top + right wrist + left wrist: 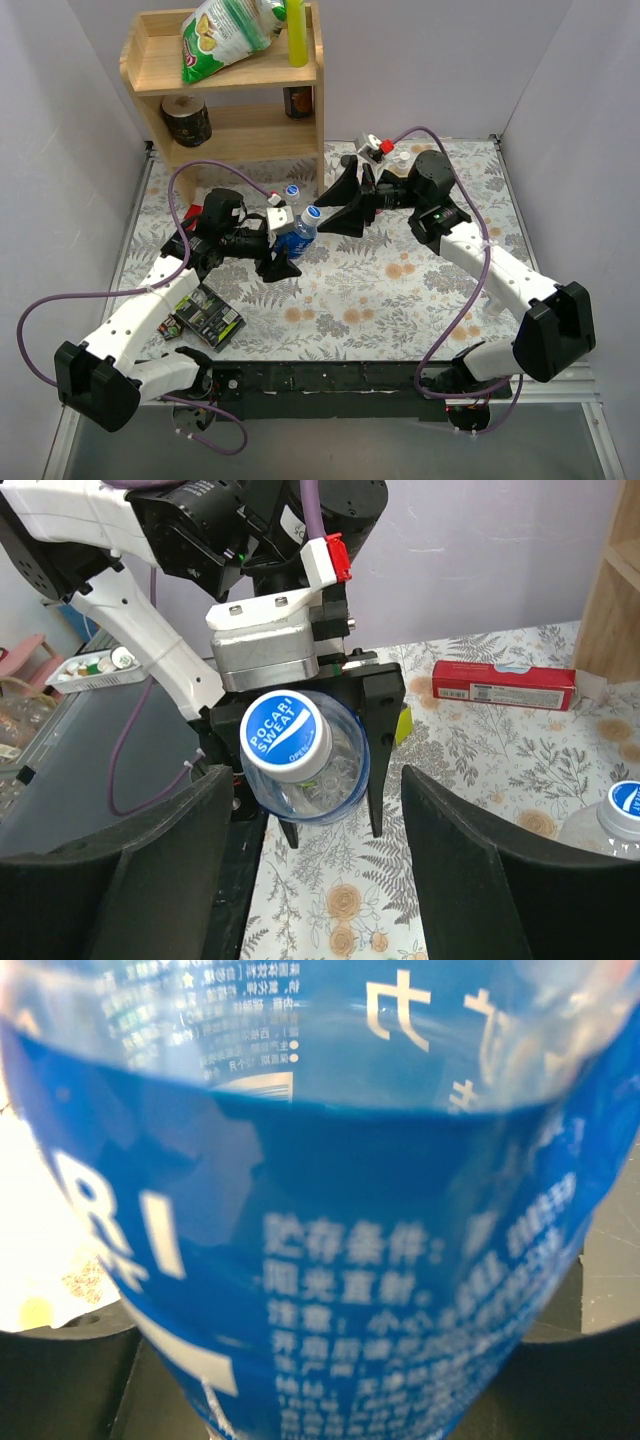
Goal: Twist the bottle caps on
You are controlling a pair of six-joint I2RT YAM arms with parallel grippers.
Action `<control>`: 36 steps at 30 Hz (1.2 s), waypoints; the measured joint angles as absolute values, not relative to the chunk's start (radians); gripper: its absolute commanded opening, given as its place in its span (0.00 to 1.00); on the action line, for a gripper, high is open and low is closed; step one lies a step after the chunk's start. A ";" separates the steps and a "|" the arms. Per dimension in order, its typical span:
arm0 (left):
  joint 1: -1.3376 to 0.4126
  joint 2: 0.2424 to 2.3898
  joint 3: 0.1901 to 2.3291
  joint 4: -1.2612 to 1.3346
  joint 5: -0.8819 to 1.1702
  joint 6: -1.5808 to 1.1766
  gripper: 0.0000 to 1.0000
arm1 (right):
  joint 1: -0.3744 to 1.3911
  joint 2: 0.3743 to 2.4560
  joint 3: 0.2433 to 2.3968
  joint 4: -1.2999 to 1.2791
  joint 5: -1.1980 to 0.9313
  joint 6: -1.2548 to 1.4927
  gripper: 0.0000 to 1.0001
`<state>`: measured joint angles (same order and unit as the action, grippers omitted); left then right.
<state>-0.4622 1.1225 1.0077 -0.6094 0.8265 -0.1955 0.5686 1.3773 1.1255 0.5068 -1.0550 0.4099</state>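
Blue cap (pixel 285 732) faces your right gripper (pixel 330 203), centre of its wrist view, jaws apart either side. Left gripper (pixel 288 247) clamps the bottle (pixel 350 1260), long axis along your approach.

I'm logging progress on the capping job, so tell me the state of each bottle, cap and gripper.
Pocari Sweat bottle: held, tipped sideways, top toward the right arm.
Its cap: on the neck; tightness cannot be told.
Left gripper: shut on the bottle's body.
Right gripper: open, fingers either side of the cap, not touching.
Second bottle: upright on the table, capped.
Red box: lying flat.
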 measured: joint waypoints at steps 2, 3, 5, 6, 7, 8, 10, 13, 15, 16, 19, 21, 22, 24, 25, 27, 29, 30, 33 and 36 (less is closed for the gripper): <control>-0.462 1.122 1.008 -0.609 0.836 -0.198 0.00 | 0.580 1.391 1.136 0.523 -1.057 0.419 0.73; -0.462 1.123 1.008 -0.609 0.840 -0.199 0.00 | 0.585 1.396 1.138 0.529 -1.057 0.421 0.72; -0.462 1.123 1.007 -0.607 0.847 -0.199 0.00 | 0.596 1.400 1.138 0.531 -1.058 0.426 0.71; -0.462 1.123 1.007 -0.606 0.850 -0.200 0.00 | 0.600 1.400 1.138 0.533 -1.057 0.428 0.69; -0.462 1.123 1.007 -0.606 0.852 -0.200 0.00 | 0.604 1.401 1.138 0.534 -1.057 0.430 0.68; -0.463 1.123 1.007 -0.605 0.854 -0.201 0.00 | 0.608 1.401 1.138 0.535 -1.057 0.432 0.68; -0.464 1.123 1.004 -0.602 0.857 -0.202 0.00 | 0.615 1.401 1.140 0.535 -1.055 0.436 0.67; -0.468 1.125 1.002 -0.599 0.859 -0.205 0.00 | 0.617 1.404 1.150 0.535 -1.050 0.443 0.67; -0.471 1.125 1.001 -0.598 0.861 -0.206 0.00 | 0.617 1.409 1.158 0.539 -1.045 0.446 0.66; -0.472 1.125 1.000 -0.597 0.861 -0.206 0.00 | 0.617 1.411 1.159 0.542 -1.043 0.447 0.66; -0.474 1.125 0.995 -0.597 0.862 -0.207 0.00 | 0.617 1.416 1.169 0.543 -1.038 0.451 0.64; -0.476 1.127 0.994 -0.597 0.863 -0.208 0.00 | 0.617 1.416 1.173 0.543 -1.034 0.454 0.59; -0.476 1.127 0.994 -0.597 0.863 -0.210 0.00 | 0.617 1.416 1.175 0.543 -1.031 0.455 0.58; -0.476 1.128 0.994 -0.595 0.864 -0.215 0.00 | 0.617 1.417 1.178 0.542 -1.029 0.458 0.49; -0.475 1.129 0.994 -0.593 0.864 -0.216 0.00 | 0.617 1.418 1.179 0.542 -1.027 0.458 0.44; -0.474 1.131 0.994 -0.591 0.861 -0.227 0.00 | 0.620 1.423 1.188 0.539 -1.035 0.457 0.30; -0.471 1.134 0.994 -0.589 0.861 -0.235 0.00 | 0.624 1.427 1.196 0.530 -1.036 0.443 0.17; -0.471 1.134 0.994 -0.585 0.859 -0.247 0.00 | 0.625 1.429 1.200 0.521 -1.032 0.434 0.03; -0.474 1.133 0.979 -0.540 0.830 -0.293 0.26 | 0.630 1.429 1.230 0.432 -0.993 0.382 0.01; -0.477 1.133 0.970 -0.491 0.783 -0.332 0.50 | 0.634 1.426 1.265 0.329 -0.947 0.331 0.01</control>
